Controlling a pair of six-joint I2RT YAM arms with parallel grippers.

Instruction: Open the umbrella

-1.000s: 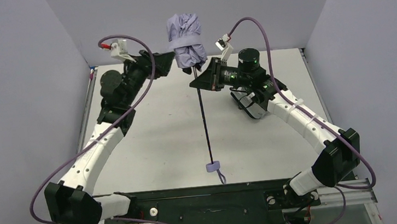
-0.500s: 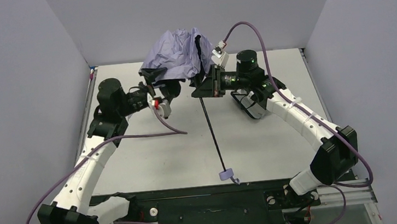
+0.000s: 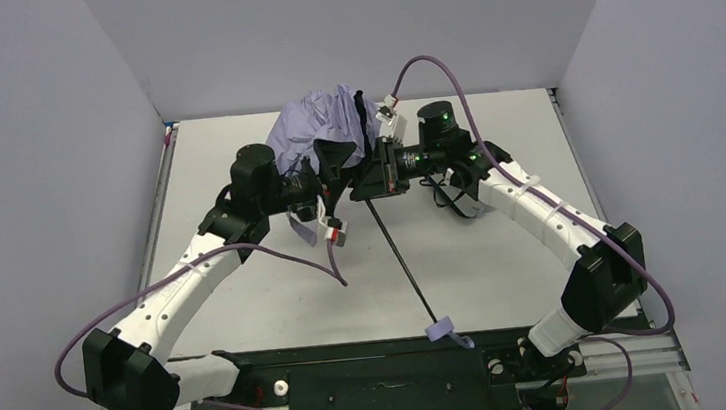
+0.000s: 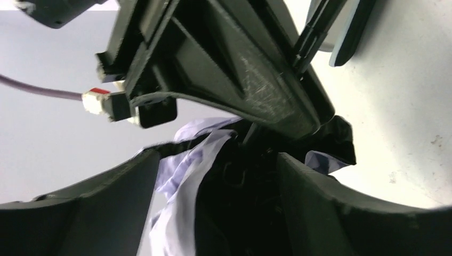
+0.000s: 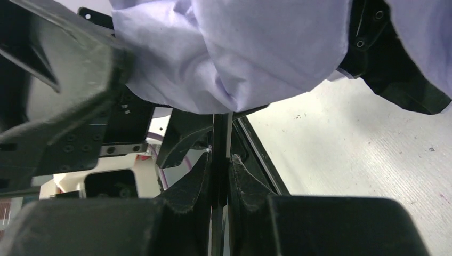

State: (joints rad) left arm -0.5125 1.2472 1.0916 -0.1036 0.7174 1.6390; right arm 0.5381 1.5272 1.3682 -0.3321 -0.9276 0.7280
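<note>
- Pale grey walls stand on three sides of a white desk.
- On the left, the left arm reaches in, and the left hand sits right at the open bottom of the umbrella.
- Its two fingers are spread wide, with black and purple folds of the canopy between them. I cannot tell if they press on the cloth.
- The canopy is in the middle, held up over the far part of the desk. It is puffed and crumpled, not stretched tight, so the job looks partly done.
- Just to the right of the left hand, the right hand is pressed together on the thin black shaft, right under the canopy.
- The shaft is the long line to watch. It runs from the canopy toward the near edge, leaning right.
- At its near end are the small purple handle and strap, well apart from both hands.
- The left hand is nearer the canopy, so I think it should push the inside up along the shaft, away from the handle, while the right hand holds firm.
- There are no words or brand names I can read. A small green light glows on the right arm.
</note>
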